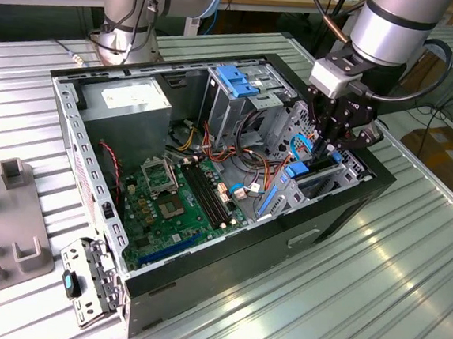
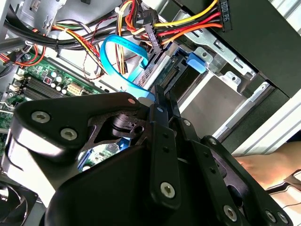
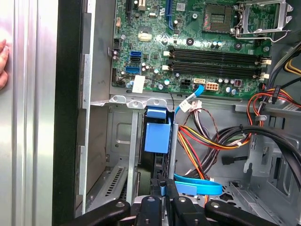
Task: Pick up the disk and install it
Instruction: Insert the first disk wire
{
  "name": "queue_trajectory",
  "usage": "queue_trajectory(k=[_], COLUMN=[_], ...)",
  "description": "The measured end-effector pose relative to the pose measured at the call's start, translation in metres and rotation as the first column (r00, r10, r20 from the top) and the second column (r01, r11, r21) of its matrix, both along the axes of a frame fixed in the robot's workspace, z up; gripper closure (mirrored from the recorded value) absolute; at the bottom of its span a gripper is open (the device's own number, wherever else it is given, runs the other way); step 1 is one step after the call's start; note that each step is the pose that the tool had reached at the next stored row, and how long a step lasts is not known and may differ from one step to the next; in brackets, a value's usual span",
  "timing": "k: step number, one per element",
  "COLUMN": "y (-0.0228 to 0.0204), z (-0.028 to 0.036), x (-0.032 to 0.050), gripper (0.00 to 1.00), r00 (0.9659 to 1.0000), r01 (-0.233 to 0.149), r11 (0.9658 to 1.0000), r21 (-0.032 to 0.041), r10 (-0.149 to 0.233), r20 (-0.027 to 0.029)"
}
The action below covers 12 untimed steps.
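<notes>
**Disk going edge-on into the bay at the front of the case**

The gripper (image 1: pixel 333 144) is reaching down into the open computer case (image 1: pixel 350 204), at the corner on the exterior view's right. Its black fingers (image 2: pixel 161 123) are standing almost closed, with only a thin edge between them, and I judge they are pinching the disk (image 3: pixel 157 136) by its end. The disk is sitting upright in the drive bay (image 3: pixel 123 141), its blue carrier rail facing the first wrist view, just below the motherboard (image 3: pixel 197 47). How deep it is sitting, I cannot tell.

A flat blue data cable (image 2: pixel 120 63) is curving just beside the fingers, and a bundle of red, yellow and orange power wires (image 3: pixel 211 141) is hanging near the bay. In my opinion these are making the main risk: a wire could be caught between the disk and the bay wall and be pinched. Also, if the disk is tilting a little, its rails could jam against the guides. A person's hand (image 2: pixel 270 167) is lying on the table near the case.
</notes>
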<state>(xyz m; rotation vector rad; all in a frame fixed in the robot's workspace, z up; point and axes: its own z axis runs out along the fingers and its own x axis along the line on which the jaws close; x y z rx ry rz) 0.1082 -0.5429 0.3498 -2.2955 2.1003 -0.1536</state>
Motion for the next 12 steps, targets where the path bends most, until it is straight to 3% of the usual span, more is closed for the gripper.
queue_trajectory(k=[12], y=[0.0], z=[-0.0026], x=[0.0], gripper=[0.84], r00=[1.0], r01=[0.0], r11=[1.0], r21=[0.0001], r10=[0.0], r20=[0.0])
